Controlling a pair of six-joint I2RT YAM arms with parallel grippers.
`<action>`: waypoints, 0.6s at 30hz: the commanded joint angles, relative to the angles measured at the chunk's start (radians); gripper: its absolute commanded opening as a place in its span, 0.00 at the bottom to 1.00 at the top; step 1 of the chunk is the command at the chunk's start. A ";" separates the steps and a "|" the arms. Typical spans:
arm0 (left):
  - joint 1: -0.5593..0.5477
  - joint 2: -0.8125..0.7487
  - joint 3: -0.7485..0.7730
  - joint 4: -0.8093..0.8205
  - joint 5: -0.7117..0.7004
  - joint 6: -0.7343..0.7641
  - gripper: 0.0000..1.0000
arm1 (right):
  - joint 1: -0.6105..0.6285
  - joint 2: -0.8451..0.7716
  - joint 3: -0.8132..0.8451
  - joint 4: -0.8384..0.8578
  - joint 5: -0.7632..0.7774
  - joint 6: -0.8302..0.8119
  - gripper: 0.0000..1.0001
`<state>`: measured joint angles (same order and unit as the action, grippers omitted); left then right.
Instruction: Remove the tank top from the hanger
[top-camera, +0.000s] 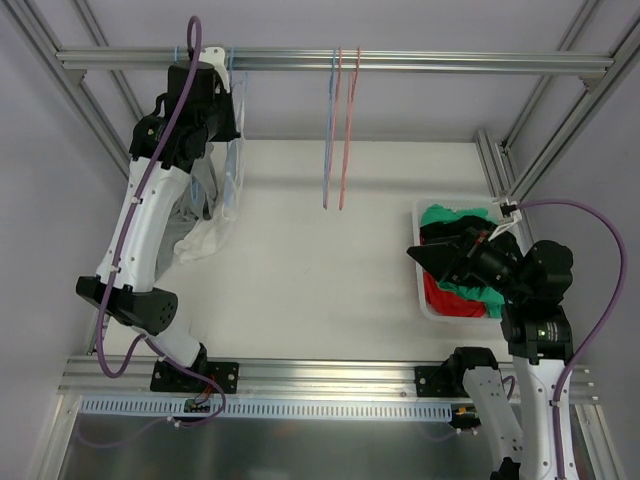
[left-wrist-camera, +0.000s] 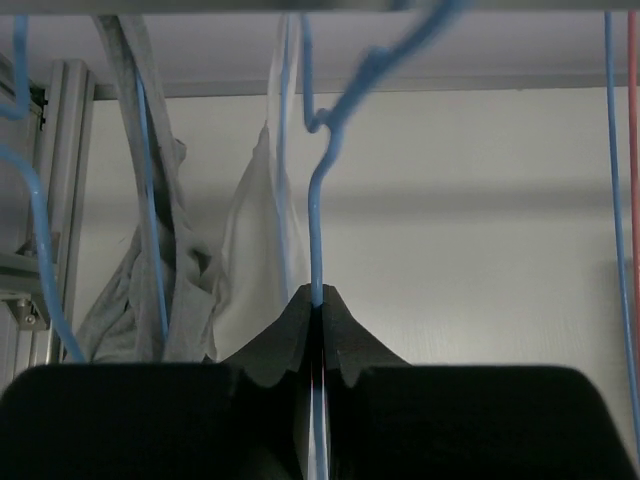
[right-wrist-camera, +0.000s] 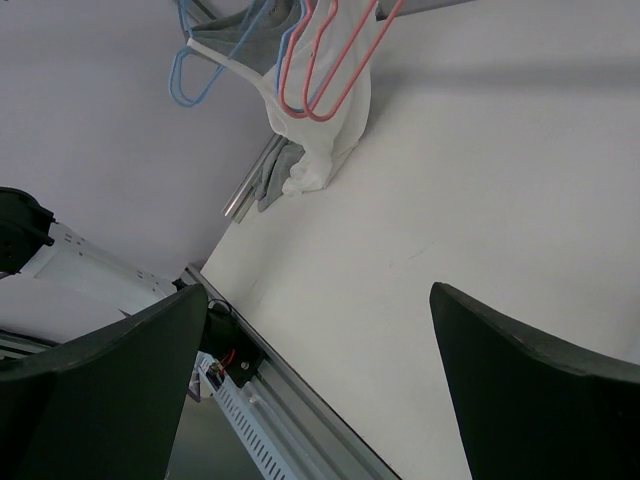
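The blue hanger (left-wrist-camera: 316, 220) hangs from the overhead rail (top-camera: 400, 62), and its thin wire runs straight down between my left gripper's (left-wrist-camera: 318, 295) jaws, which are shut on it. Behind that wire droops the white tank top (left-wrist-camera: 255, 250), one strap rising toward the rail. From above, the left arm reaches up to the rail's left end, its gripper (top-camera: 215, 100) beside the tank top (top-camera: 232, 175), whose lower part lies crumpled on the table. My right gripper (right-wrist-camera: 320, 380) stands wide open with nothing between its fingers, hovering over the bin.
A grey garment (left-wrist-camera: 130, 300) hangs left of the tank top. An empty blue hanger (top-camera: 328, 130) and two pink hangers (top-camera: 347, 130) hang mid-rail. A white bin (top-camera: 421, 290) of red, green and black clothes sits at the right. Aluminium frame posts (top-camera: 495, 165) border the table.
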<state>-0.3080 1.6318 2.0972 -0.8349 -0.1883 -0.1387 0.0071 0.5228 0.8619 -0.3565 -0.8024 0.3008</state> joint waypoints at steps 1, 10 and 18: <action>0.017 -0.020 0.067 0.010 0.029 0.014 0.00 | -0.002 -0.021 0.002 0.065 -0.029 0.034 1.00; 0.018 -0.043 0.136 0.014 0.113 -0.016 0.00 | -0.002 -0.027 -0.001 0.064 -0.024 0.029 1.00; 0.017 -0.148 0.083 0.028 0.280 -0.113 0.00 | -0.002 -0.037 -0.008 0.067 -0.037 0.008 0.99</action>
<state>-0.2993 1.5772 2.1914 -0.8501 -0.0208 -0.1928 0.0067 0.4973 0.8577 -0.3325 -0.8036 0.3134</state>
